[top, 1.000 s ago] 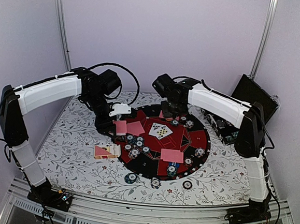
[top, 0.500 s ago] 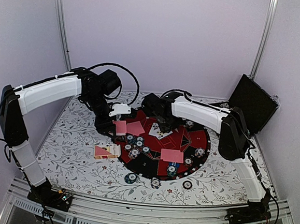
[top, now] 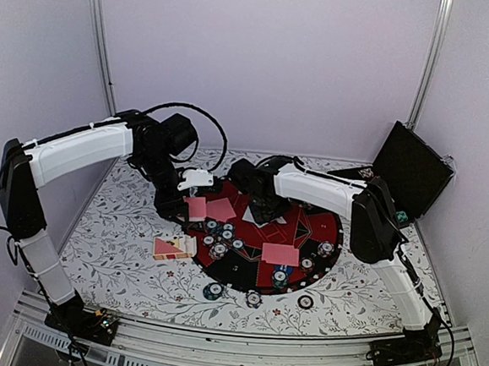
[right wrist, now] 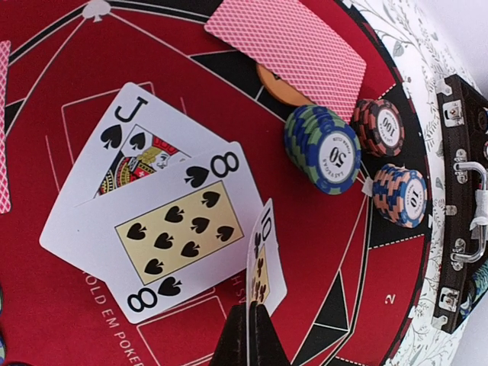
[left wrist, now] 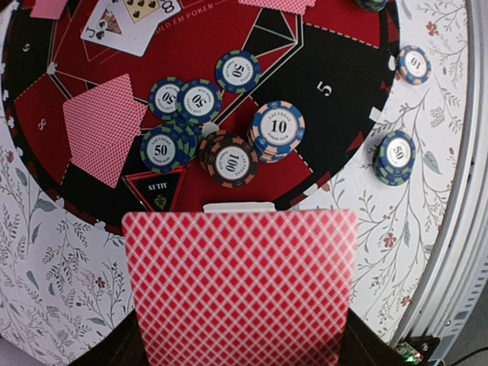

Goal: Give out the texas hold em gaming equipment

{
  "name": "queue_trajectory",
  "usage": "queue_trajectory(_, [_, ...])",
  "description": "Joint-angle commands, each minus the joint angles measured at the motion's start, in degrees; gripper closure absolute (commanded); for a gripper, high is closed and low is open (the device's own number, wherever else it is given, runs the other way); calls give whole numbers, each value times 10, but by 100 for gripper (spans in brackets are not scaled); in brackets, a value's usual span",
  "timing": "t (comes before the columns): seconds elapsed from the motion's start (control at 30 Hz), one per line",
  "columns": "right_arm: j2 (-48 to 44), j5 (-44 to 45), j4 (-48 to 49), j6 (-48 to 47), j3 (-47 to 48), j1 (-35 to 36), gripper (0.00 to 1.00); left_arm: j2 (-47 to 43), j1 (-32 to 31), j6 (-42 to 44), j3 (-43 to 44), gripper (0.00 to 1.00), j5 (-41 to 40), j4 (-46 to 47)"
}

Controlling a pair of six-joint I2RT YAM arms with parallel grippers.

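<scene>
Cards and chips are mostly out on the mat [top: 322, 225] or on the cloth [top: 121, 250] just beyond its rim. Distribution is judged well advanced but not finished.

Gripper state
1. Right gripper [right wrist: 248, 324]: clenched on the ten [right wrist: 263, 255] of spades, which is held on edge low over mid-mat beside the eight [right wrist: 183, 229]. Contact with the eight cannot be confirmed.
2. Left gripper [top: 182, 205]: clamped on a red-backed deck [left wrist: 240, 282], back up, over the mat's left rim. The deck hides the fingers in the wrist view.

Done
- The eight overlaps the jack [right wrist: 126, 141]. Both lie face up at mid-mat.
- The 50 stack [right wrist: 324, 149], 100 stack [right wrist: 380, 126] and 10 stack [right wrist: 402, 194] stand close together on the mat's side nearest the case [right wrist: 461, 206].
- The far card [right wrist: 290, 46] lies face down, partly covering an orange disc [right wrist: 274, 88].
- The near card [top: 280, 254] lies face down on the mat's near half.
- The outer chips [top: 254, 299] sit on the cloth along the near rim, and a left pile [top: 170, 247] of cards lies at the left rim.

Left
- Lay the ten flat by the eight.
- Set down the red-backed deck.
- Further board cards are probably due. Whether every seat has its cards and chips cannot be told
</scene>
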Motion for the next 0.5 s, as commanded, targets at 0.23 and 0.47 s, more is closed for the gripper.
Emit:
queue_trajectory(0.23, [38,-66,38,-13,-2,7,100,-6,3,-8,9,100,6,-5])
queue_trajectory(0.47, [30,-118,74,-12,-23,6,70,-8,3,-7,8,100,5,-4])
